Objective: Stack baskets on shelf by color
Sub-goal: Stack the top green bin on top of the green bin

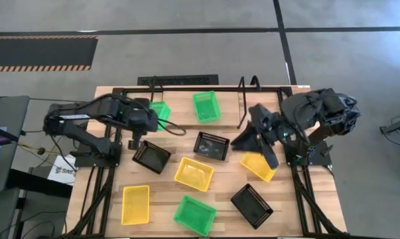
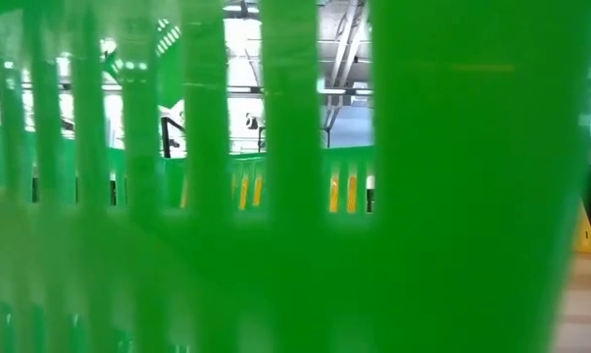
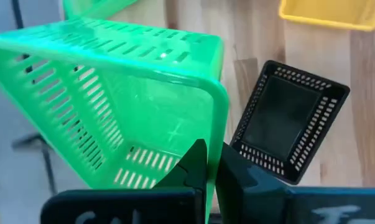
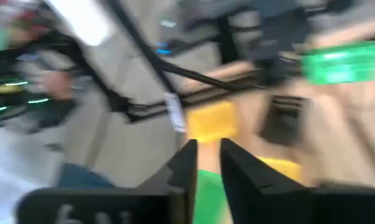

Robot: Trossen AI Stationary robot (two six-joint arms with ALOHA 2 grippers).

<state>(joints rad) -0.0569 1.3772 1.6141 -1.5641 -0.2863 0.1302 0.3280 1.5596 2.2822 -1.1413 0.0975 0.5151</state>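
My left gripper [image 3: 211,177] is shut on a bright green basket [image 3: 112,106], which also shows beside the left hand in the high view [image 1: 162,111], above the table's far left. Another green basket [image 1: 206,106] stands on the shelf [image 1: 241,103] at the far edge. My right gripper [image 4: 209,165] hangs high over the table's right side [image 1: 256,143], with a narrow gap between its fingers and nothing held. Black baskets [image 1: 211,146] [image 1: 151,157] [image 1: 251,206], yellow baskets [image 1: 194,174] [image 1: 258,166] [image 1: 135,204] and a green basket [image 1: 194,214] lie on the table. My left gripper pinches one side wall of the green basket just below its rim [image 3: 215,134], near a corner, with one finger [image 3: 193,165] inside and the other [image 3: 234,177] outside. The fingers come from above, slanting down. The basket is lifted clear of the table and tipped.
The green basket at the table's near edge stands right in front of the low camera [image 2: 295,196] and blocks that view. A black basket [image 3: 287,124] lies on the wood just past the held one. The shelf's black upright loops [image 1: 255,82] rise at the far edge.
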